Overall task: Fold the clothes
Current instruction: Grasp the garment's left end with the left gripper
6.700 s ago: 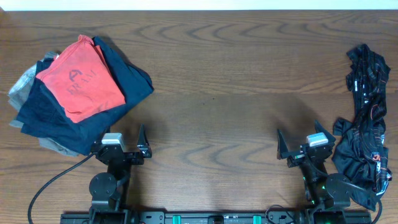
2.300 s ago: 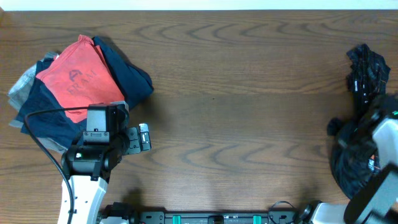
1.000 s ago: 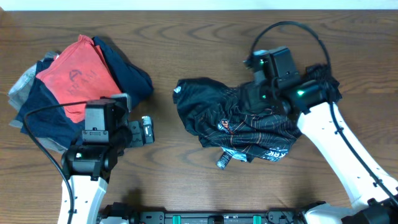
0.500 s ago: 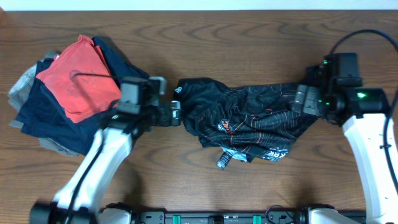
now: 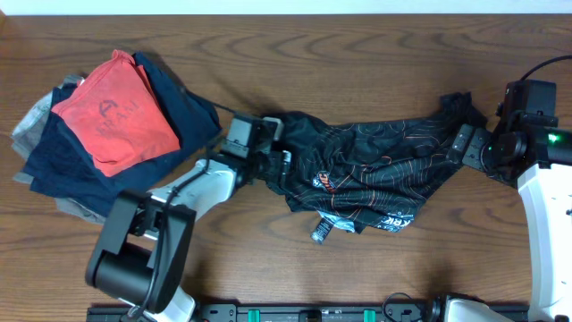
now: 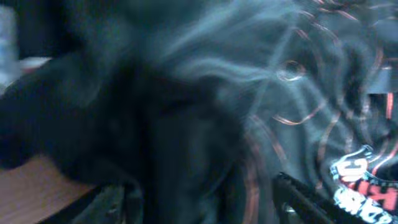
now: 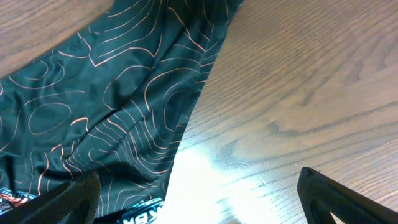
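Observation:
The black jersey [image 5: 375, 170] with white and orange contour lines lies crumpled across the middle of the table. Its right end reaches up toward my right arm. My left gripper [image 5: 280, 165] is at the jersey's left edge. In the left wrist view its fingers [image 6: 205, 205] are spread wide with the dark cloth [image 6: 280, 93] between them. My right gripper [image 5: 466, 146] is at the jersey's right end. In the right wrist view it [image 7: 199, 205] is open, over bare wood beside the jersey's edge [image 7: 124, 93].
A pile of other clothes sits at the left: a red-orange shirt [image 5: 112, 112] on top of navy garments [image 5: 183, 112], with a grey one [image 5: 31, 116] underneath. The wooden table [image 5: 357, 54] shows behind and in front of the jersey.
My left gripper has moved right, from beside the jersey onto its left edge. My right gripper has drawn back to the right, and the jersey's right end now lies uncovered.

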### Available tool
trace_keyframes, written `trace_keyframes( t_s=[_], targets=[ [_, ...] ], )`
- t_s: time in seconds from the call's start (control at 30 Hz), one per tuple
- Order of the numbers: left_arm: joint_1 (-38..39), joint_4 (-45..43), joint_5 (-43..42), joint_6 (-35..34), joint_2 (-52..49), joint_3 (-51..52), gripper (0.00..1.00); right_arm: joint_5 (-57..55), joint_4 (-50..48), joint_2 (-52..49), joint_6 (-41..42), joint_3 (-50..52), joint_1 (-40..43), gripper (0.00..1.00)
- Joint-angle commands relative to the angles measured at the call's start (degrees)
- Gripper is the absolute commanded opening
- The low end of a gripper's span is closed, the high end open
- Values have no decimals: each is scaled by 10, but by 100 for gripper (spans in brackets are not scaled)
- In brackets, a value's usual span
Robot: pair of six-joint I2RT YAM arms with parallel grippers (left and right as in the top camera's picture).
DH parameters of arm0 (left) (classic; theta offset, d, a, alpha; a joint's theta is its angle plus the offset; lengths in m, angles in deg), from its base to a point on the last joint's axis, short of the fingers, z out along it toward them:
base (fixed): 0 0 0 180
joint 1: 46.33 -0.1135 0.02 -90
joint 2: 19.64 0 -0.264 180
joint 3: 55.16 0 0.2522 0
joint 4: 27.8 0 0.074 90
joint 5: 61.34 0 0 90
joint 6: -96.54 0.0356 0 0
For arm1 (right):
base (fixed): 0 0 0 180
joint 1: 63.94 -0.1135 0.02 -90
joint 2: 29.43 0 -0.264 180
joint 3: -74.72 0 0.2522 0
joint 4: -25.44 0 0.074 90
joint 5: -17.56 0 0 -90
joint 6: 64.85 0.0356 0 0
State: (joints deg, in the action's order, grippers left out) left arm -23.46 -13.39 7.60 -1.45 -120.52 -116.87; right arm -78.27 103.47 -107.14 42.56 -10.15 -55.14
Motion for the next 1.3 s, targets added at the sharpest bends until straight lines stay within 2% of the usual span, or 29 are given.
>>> trace_keyframes(
  t_s=[0.0,0.03,0.07,0.1,0.13,0.27,0.37,0.5,0.53,0.57,0.63,0.67,0.73,0.77,0.97,1.07,1.17,1.27],
  targets=[
    [32,-10,-3,-2,-17,1,57,2,0,-7,3,0,5,99],
    [38,-19,-1,-2,-17,1,44,2,0,-9,3,0,5,99],
    [41,-31,12,-2,-16,0,24,2,0,-12,3,0,5,99],
    [41,-37,22,-3,-15,-1,10,2,0,-14,3,0,5,99],
    [39,-41,37,-3,-13,-5,6,2,2,-16,3,0,5,99],
    [13,-35,87,-3,9,-50,6,0,4,-18,3,1,5,99],
    [-16,-35,87,-9,28,-103,6,0,-1,-18,3,1,6,99],
    [-64,-39,103,-66,36,-187,6,0,-16,-19,3,1,6,99],
    [-77,-40,118,-83,35,-202,11,1,-17,-20,3,1,6,99],
    [-87,-42,128,-94,34,-212,36,1,-17,-22,3,1,6,99],
    [-102,-42,129,-107,33,-216,77,1,-17,-26,3,2,6,99],
    [-107,-23,123,-108,31,-216,87,1,-17,-29,3,4,6,99],
    [-108,26,117,-108,30,-216,93,1,-17,-34,3,9,6,99],
    [-106,64,107,-108,30,-216,100,1,-17,-37,3,11,6,99],
    [-69,310,-11,-108,30,-213,98,1,-17,-56,3,28,6,99],
    [-32,372,-15,-108,30,-201,98,1,-17,-57,3,30,6,99],
    [10,372,-14,-125,25,-185,98,1,-17,-57,3,30,6,99],
    [54,314,-14,-177,17,-158,98,1,-15,-57,3,30,6,99]
  ],
)
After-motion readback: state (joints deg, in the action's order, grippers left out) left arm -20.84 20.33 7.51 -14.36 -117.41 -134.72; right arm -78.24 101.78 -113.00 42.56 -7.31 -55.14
